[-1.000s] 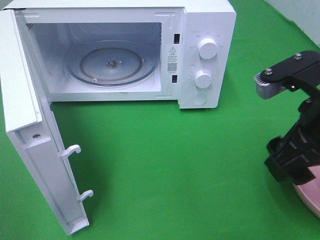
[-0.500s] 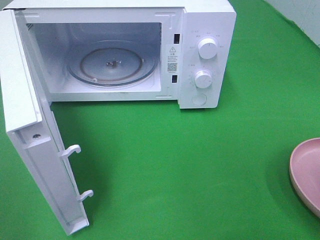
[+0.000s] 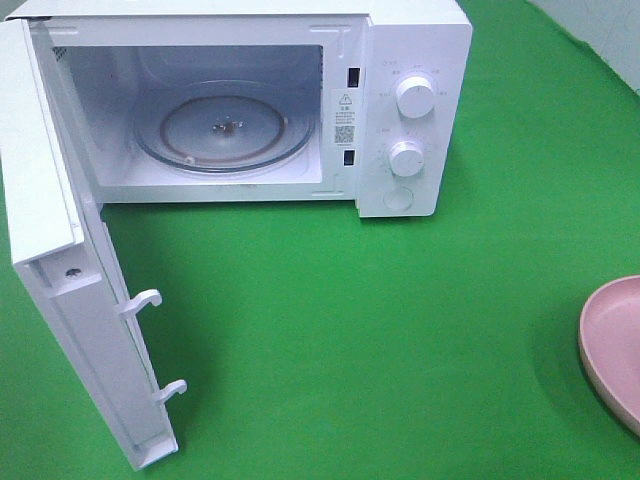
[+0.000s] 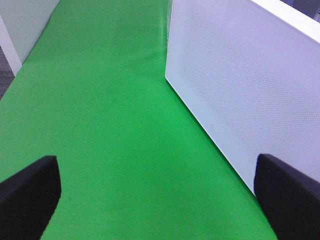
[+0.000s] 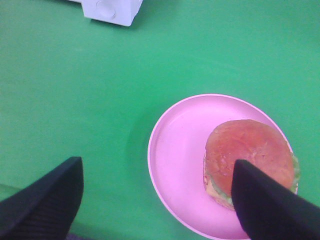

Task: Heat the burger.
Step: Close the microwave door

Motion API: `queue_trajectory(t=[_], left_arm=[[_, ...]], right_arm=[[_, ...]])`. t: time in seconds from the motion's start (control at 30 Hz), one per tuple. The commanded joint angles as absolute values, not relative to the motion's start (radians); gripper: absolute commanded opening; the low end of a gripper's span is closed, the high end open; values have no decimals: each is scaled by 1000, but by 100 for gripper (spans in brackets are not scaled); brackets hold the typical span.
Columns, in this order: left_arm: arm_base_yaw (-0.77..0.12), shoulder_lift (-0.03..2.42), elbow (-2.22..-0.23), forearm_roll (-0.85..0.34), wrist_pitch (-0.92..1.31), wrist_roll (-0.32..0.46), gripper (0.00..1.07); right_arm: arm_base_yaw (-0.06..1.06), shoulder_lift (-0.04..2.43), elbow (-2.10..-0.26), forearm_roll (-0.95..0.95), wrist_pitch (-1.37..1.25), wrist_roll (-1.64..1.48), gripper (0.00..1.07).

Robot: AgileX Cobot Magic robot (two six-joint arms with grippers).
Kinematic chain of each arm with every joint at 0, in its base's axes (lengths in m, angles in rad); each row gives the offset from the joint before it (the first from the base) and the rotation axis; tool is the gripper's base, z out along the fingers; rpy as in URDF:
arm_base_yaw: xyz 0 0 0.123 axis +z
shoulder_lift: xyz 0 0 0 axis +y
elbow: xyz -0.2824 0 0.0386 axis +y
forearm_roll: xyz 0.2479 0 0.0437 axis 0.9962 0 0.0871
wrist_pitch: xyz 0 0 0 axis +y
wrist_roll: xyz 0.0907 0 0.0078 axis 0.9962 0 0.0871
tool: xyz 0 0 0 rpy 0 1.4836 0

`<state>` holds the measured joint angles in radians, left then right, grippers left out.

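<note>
The burger [image 5: 247,155], with a glossy orange-brown bun and a green lettuce edge, lies on a pink plate [image 5: 175,150] in the right wrist view. My right gripper [image 5: 155,205] hovers open above the plate, one dark finger [image 5: 270,205] overlapping the burger's edge in the picture. In the high view only the plate's rim [image 3: 610,345] shows at the right edge; the burger and both arms are out of that view. My left gripper [image 4: 159,200] stands open over the green cloth beside the microwave door's outer panel [image 4: 240,85].
The white microwave [image 3: 410,60] stands at the back with its door [image 3: 60,300] swung wide open to the left and a bare glass turntable [image 3: 225,130] inside. Its lower corner [image 5: 110,10] shows in the right wrist view. Green cloth covers the table.
The right arm, over the pink plate a second ago, has left the high view, uncovering the plate's rim. Nothing differs in the last half second.
</note>
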<state>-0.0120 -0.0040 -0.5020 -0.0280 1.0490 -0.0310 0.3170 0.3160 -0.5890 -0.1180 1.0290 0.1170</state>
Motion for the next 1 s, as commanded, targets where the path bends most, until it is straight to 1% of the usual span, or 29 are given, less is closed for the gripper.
queue_trajectory(t=[0.03, 0.1, 0.13, 0.17, 0.2, 0.23, 0.33, 0.4, 1.0], left_arm=[[-10, -26, -500, -29, 1040, -30, 97], [-10, -26, -500, -29, 1040, -30, 97], [-10, -26, -500, -29, 1040, -30, 97], [-10, -26, -500, -29, 1040, -30, 97], [-10, -26, -500, -29, 1040, -30, 97], [-10, -26, -500, -29, 1040, -30, 97], [-10, -26, -500, -29, 1040, -30, 97], [-10, -26, -500, -29, 1040, -30, 97], [-10, -26, -500, -29, 1040, -30, 97]], right_arm=[[252, 244, -571, -81, 1019, 84, 76], [170, 126, -539, -61, 1025, 68, 76], [170, 126, -539, -61, 1025, 68, 76], [136, 77, -517, -61, 1027, 68, 76], [136, 77, -517, -61, 1027, 68, 76], [104, 21, -506, -56, 1005, 74, 76], [90, -4, -506, -55, 1005, 74, 76], [51, -31, -506, -52, 1005, 74, 76], [48, -31, -506, -52, 1005, 74, 76]])
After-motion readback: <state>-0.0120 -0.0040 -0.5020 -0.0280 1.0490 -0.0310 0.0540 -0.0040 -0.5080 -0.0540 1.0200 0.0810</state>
